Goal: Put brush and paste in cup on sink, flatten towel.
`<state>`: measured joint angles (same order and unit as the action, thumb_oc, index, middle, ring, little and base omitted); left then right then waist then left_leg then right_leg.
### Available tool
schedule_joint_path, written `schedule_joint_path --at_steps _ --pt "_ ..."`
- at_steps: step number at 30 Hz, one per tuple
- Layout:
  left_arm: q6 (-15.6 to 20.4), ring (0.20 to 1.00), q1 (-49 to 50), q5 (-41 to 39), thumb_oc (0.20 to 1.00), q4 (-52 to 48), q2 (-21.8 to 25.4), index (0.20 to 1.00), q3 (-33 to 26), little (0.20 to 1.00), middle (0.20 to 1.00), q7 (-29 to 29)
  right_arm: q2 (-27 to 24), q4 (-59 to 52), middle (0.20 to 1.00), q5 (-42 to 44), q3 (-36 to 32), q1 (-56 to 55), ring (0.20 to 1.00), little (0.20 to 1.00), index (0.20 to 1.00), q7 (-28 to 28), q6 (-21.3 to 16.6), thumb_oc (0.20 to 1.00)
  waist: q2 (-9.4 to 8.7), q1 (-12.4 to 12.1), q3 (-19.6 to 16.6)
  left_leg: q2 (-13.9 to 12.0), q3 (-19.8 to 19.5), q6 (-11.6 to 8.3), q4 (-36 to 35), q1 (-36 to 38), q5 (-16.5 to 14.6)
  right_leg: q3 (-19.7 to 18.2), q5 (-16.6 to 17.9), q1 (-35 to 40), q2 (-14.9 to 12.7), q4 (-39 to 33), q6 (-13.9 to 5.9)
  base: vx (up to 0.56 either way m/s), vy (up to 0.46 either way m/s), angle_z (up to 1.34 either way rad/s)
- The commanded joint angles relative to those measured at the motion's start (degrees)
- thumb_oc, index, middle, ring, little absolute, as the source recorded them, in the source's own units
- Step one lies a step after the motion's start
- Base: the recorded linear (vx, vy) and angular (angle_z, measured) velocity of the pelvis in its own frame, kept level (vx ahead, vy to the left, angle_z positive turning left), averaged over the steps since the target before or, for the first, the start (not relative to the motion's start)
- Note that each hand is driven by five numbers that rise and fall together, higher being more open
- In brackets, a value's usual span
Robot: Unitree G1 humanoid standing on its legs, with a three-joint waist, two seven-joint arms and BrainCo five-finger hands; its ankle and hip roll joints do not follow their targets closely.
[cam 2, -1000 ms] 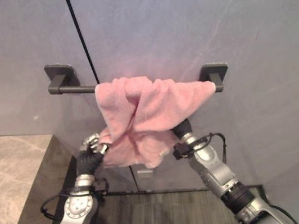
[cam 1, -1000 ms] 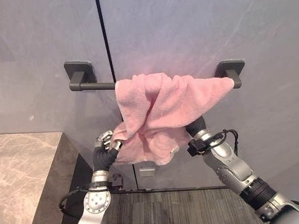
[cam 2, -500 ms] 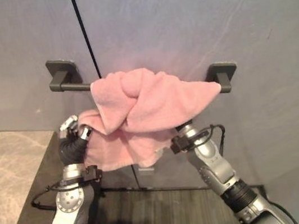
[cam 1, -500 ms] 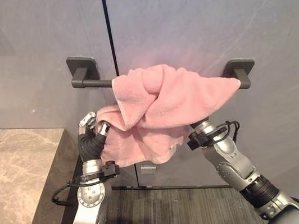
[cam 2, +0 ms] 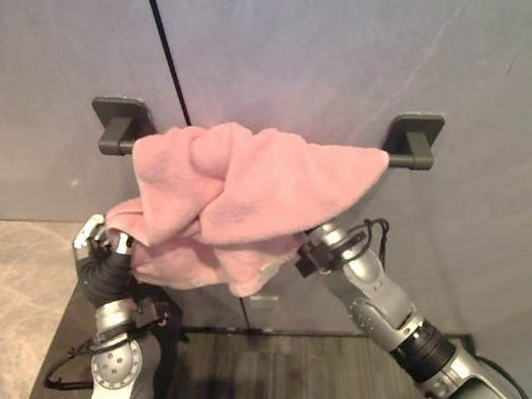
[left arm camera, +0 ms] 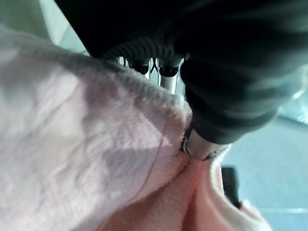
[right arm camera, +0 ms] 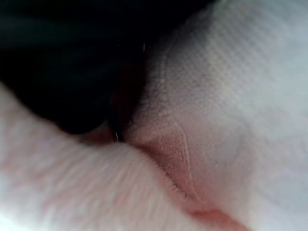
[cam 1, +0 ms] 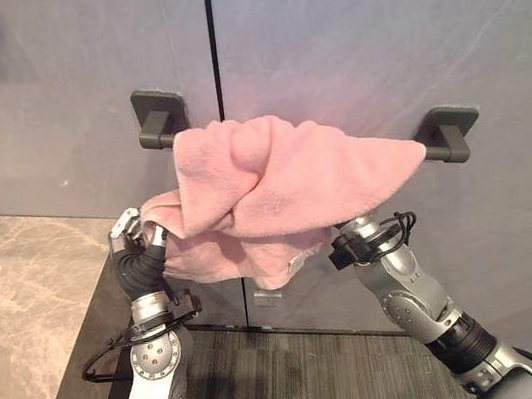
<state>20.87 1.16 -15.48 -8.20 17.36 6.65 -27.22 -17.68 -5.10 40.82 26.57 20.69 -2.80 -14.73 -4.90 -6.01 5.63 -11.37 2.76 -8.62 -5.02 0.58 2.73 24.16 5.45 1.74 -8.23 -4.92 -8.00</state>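
Pink terry towel [cam 1: 283, 181], draped in a bunched, uneven heap over a dark wall-mounted bar. The cloth is crumpled and folded over itself, not flat. Its upper edge humps over the bar near the 11 o'clock bracket; one corner tapers to a point toward 3 o'clock, ending just beside the other bracket. A lower fold hangs below the bar toward 6 o'clock, showing a thin hemmed edge. A further flap is drawn out toward 9 o'clock, away from the main mass, and lies roughly level. In the wrist views the pile shows close up as soft looped fabric with a stitched seam.
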Motion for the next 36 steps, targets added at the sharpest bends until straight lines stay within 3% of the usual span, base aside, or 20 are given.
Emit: schedule_joint_path --at_steps 1,7,10,12,14,15,16,17,23,24,28,34,36 --pt "3.4 0.200 -1.5 -0.8 0.200 -5.9 3.2 0.200 0.1 0.200 0.200 1.3 0.9 -5.2 0.200 -0.9 -1.5 4.8 0.200 0.200 0.200 0.7 -4.5 0.200 -2.50 -1.0 0.4 2.6 1.3 2.43 0.5 0.8 -0.1 -2.0 -2.6 3.5 -2.0 1.4 -1.57 0.01 0.015 0.07" --pt "1.5 0.200 0.3 -3.8 0.200 -3.6 3.9 0.200 2.9 0.200 0.200 4.5 0.4 -1.1 0.200 -5.9 -2.3 4.4 0.200 0.200 0.200 -3.0 -3.4 0.200 -2.48 -1.1 0.3 2.9 1.0 2.75 0.5 0.8 -0.2 -1.6 -2.5 3.7 -2.2 1.6 -1.67 0.01 0.004 0.02" --pt "-0.2 0.200 0.4 -1.3 0.200 -0.3 5.7 0.200 5.1 0.200 0.200 7.4 0.5 0.1 0.200 -4.9 -3.3 2.9 0.200 0.200 0.200 -1.6 -3.2 0.200 -2.35 -0.7 0.2 3.1 1.2 2.91 0.4 1.0 -0.3 -1.8 -2.5 3.7 -2.2 1.5 -1.75 0.00 0.000 0.00" --pt "-2.3 0.200 0.2 -2.2 0.200 6.2 5.5 0.200 7.6 0.200 0.200 9.1 0.4 2.9 0.200 -7.1 -3.7 1.5 0.200 0.200 0.200 -2.3 -2.4 0.200 -1.99 -0.1 0.1 3.2 1.4 3.00 0.2 1.2 -0.2 -2.1 -2.4 3.7 -2.3 1.4 -1.76 0.00 0.020 0.00" --pt "-3.3 0.272 0.1 -1.6 0.272 8.9 6.1 0.272 9.0 0.272 0.272 11.1 0.0 7.1 0.200 -10.0 -4.1 1.2 0.200 0.200 0.200 -3.1 -1.3 0.200 -1.61 0.3 0.0 3.2 1.6 3.15 0.2 1.4 -0.3 -2.4 -2.4 3.6 -2.3 1.5 -1.78 0.00 0.017 0.00" --pt "-4.4 0.470 -0.1 0.2 0.470 13.3 6.0 0.470 9.7 0.470 0.470 11.5 -0.6 10.3 0.504 -16.2 -4.3 0.6 0.504 0.504 0.504 -5.1 0.4 0.504 -1.39 1.0 -0.2 3.2 2.1 3.28 0.1 1.9 -0.5 -3.0 -2.4 3.6 -2.2 1.4 -1.82 0.01 0.026 -0.04" --pt "-5.2 1.000 -0.4 2.8 1.000 15.0 6.1 1.000 10.1 1.000 1.000 11.5 -0.9 11.4 0.736 -17.9 -4.3 0.1 0.736 0.736 0.736 -5.2 0.8 0.736 -1.24 1.3 -0.3 3.1 2.3 3.32 0.1 2.1 -0.6 -3.2 -2.4 3.6 -2.2 1.3 -1.84 0.02 0.023 -0.09" --pt "-5.5 1.000 -0.5 3.5 1.000 16.1 5.9 1.000 10.4 1.000 1.000 11.1 -1.0 11.9 1.000 -18.6 -4.3 -0.3 1.000 1.000 1.000 -5.6 1.4 1.000 -1.09 1.5 -0.4 3.1 2.5 3.34 0.1 2.3 -0.7 -3.3 -2.4 3.7 -2.2 1.2 -1.82 0.01 0.009 -0.13" --pt "-9.0 1.000 0.9 9.6 1.000 19.0 6.1 1.000 10.3 1.000 1.000 12.2 -1.2 13.5 1.000 -21.5 -5.6 -1.7 1.000 1.000 1.000 -5.9 2.4 1.000 -0.18 2.3 -0.9 3.2 3.3 3.55 0.0 3.0 -1.0 -4.3 -2.1 3.8 -2.2 0.5 -1.96 0.00 0.015 -0.10" --pt "-11.0 1.000 1.4 12.1 1.000 19.6 6.2 1.000 9.7 1.000 1.000 12.0 -1.3 13.7 1.000 -23.0 -5.7 -2.2 1.000 1.000 1.000 -6.1 2.9 1.000 0.00 2.4 -1.0 3.2 3.5 3.60 0.0 3.1 -1.0 -4.5 -2.0 3.7 -2.2 0.4 -1.97 -0.01 0.006 -0.08" --pt "-12.1 1.000 4.6 16.5 1.000 18.3 7.6 1.000 6.1 1.000 1.000 13.6 -4.7 10.8 1.000 -34.6 -8.3 -4.6 1.000 1.000 1.000 -6.4 4.7 1.000 0.74 3.0 -1.2 3.2 4.0 3.68 0.1 3.5 -1.3 -5.0 -2.0 3.7 -2.3 0.4 -2.05 0.00 0.006 -0.02" --pt "-8.7 1.000 13.6 24.1 1.000 11.7 10.6 1.000 -6.1 1.000 1.000 13.8 -12.4 3.5 1.000 -55.0 -19.9 -14.5 1.000 1.000 1.000 -9.2 4.6 1.000 1.72 3.7 -1.6 3.2 3.7 3.31 0.0 3.5 -1.5 -4.5 -2.2 4.2 -2.4 0.2 -2.30 0.00 0.008 -0.04" --pt "-7.4 1.000 14.5 27.5 1.000 8.8 11.0 1.000 -10.3 1.000 1.000 11.2 -12.7 0.7 1.000 -61.1 -25.5 -17.4 1.000 1.000 1.000 -13.2 5.7 1.000 1.98 3.9 -1.8 3.2 3.3 3.14 0.0 3.2 -1.4 -4.0 -2.2 4.4 -2.5 0.1 -2.36 0.00 0.000 0.00"
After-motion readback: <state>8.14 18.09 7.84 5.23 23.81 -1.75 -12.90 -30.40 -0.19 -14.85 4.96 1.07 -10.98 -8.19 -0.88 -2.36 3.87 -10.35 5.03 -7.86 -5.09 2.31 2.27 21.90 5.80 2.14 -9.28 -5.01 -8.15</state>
